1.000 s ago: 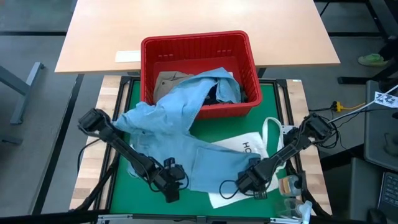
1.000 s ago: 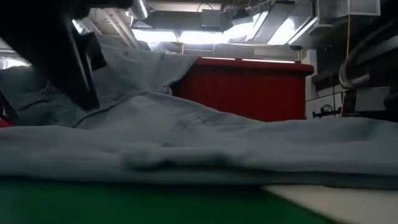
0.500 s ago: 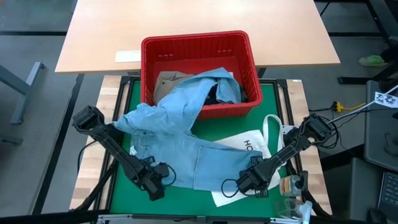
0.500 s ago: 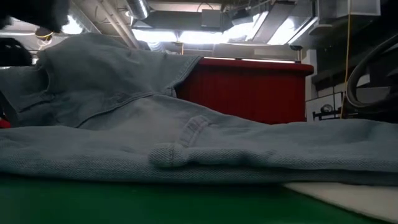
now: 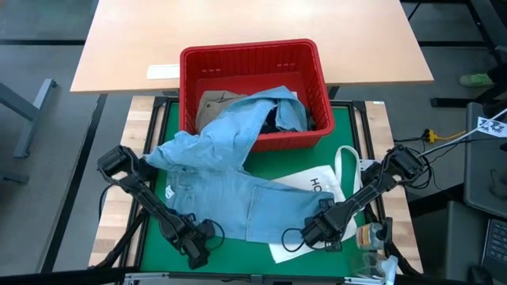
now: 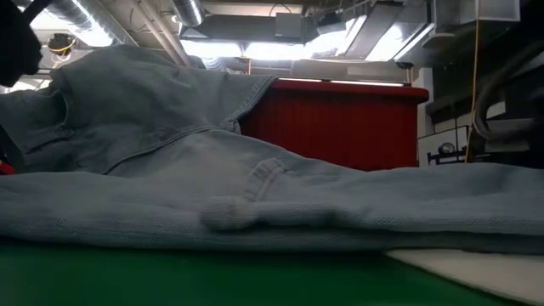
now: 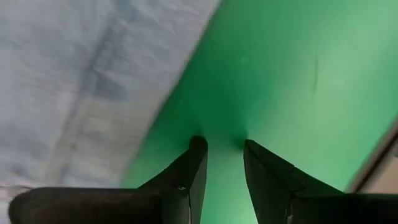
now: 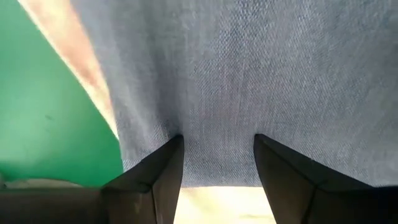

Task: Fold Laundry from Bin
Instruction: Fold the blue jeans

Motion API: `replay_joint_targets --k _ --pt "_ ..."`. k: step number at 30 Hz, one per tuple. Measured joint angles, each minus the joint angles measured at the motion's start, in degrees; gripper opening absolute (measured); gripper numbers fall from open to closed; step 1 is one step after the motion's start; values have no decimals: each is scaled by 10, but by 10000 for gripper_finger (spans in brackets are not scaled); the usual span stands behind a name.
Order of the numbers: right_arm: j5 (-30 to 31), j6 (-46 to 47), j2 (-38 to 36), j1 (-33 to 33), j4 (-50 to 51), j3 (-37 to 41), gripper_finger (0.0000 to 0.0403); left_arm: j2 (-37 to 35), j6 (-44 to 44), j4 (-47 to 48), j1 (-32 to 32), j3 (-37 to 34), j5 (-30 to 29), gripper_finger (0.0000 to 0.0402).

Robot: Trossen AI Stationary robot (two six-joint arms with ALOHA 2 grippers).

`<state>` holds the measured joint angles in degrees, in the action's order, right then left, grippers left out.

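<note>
A pair of light blue denim jeans point(image 5: 238, 182) lies sprawled from the slotted red plastic bin point(image 5: 252, 63) at the upper middle of the high view down across the green mat point(image 5: 150, 245) to the lower middle; one end is still draped over the bin's front rim, and a khaki-tan garment point(image 5: 214, 101) shows inside. Denim like this looks fairly heavy, limp but thick at seams and waistband, so it should drag rather than slip; the firm hem or waistband edges seem the best places to pinch. The left gripper point(image 5: 196, 252) sits at the lower left of the high view, just off the jeans' edge, its fingers point(image 7: 194, 163) partly open over bare mat with nothing between them. The right gripper point(image 5: 315, 235), lower right, has its fingers point(image 8: 166, 167) half open against the denim's edge, though no fold is clearly pinched. Beneath the jeans a white cloth tote bag point(image 5: 321, 184) shows the printed letters "HO"; the rest is covered.
</note>
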<state>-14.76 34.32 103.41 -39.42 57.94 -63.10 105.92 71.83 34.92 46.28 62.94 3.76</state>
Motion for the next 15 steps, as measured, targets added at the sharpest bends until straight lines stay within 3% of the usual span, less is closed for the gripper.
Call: replay_joint_targets --k 7,15 --pt "41 -1 -13 0 36 -56 198 -19 2 -18 3 -2 33 101" --pt "87 -16 -14 -2 150 -109 198 -23 -2 -99 2 -2 -8 101"
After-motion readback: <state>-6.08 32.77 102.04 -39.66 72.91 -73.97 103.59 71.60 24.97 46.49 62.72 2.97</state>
